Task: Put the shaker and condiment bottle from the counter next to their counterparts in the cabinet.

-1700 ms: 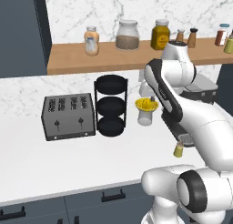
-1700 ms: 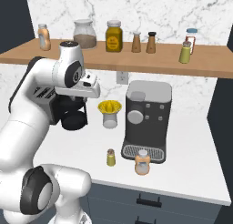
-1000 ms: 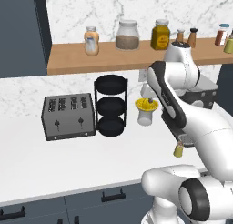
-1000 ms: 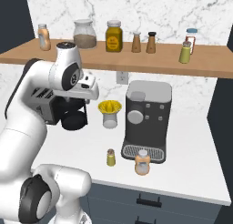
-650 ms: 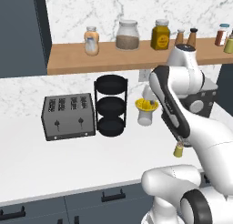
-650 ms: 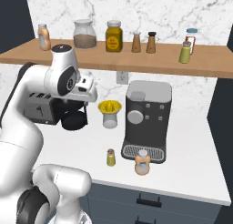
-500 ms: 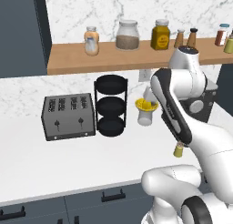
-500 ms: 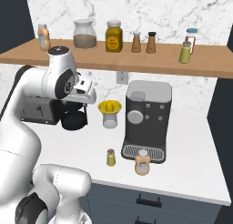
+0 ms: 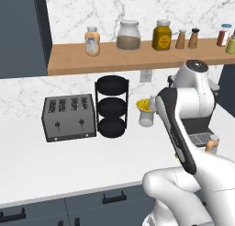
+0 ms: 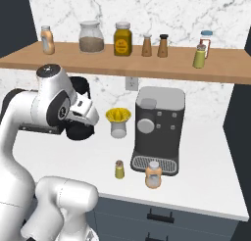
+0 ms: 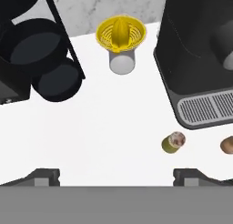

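The small yellow-green shaker (image 10: 119,169) (image 11: 173,142) stands on the white marble counter (image 10: 206,181) in front of the coffee machine. Just right of it is the orange-and-white condiment bottle (image 10: 153,175) (image 9: 212,144) (image 11: 226,145). Their counterparts stand on the wooden cabinet shelf (image 10: 122,63): a twin shaker (image 10: 199,56) (image 9: 231,43) at the right end and a twin bottle (image 10: 46,39) (image 9: 92,41) at the left end. My gripper (image 11: 116,176) hangs open and empty above the counter, looking down, with the shaker ahead and to the right of it.
A black coffee machine (image 10: 157,125) (image 11: 200,59) stands behind the shaker and bottle. Left of it are a yellow juicer (image 10: 118,121) (image 11: 121,41), a black three-tier rack (image 9: 111,106) and a toaster (image 9: 69,118). A glass jar (image 10: 90,36), a mustard-yellow jar (image 10: 123,38) and brown shakers (image 10: 147,45) occupy the shelf's middle.
My arm has drawn back, away from the shelf, and its upper links have shifted. The gripper has stayed open; the shaker and bottle have not moved.
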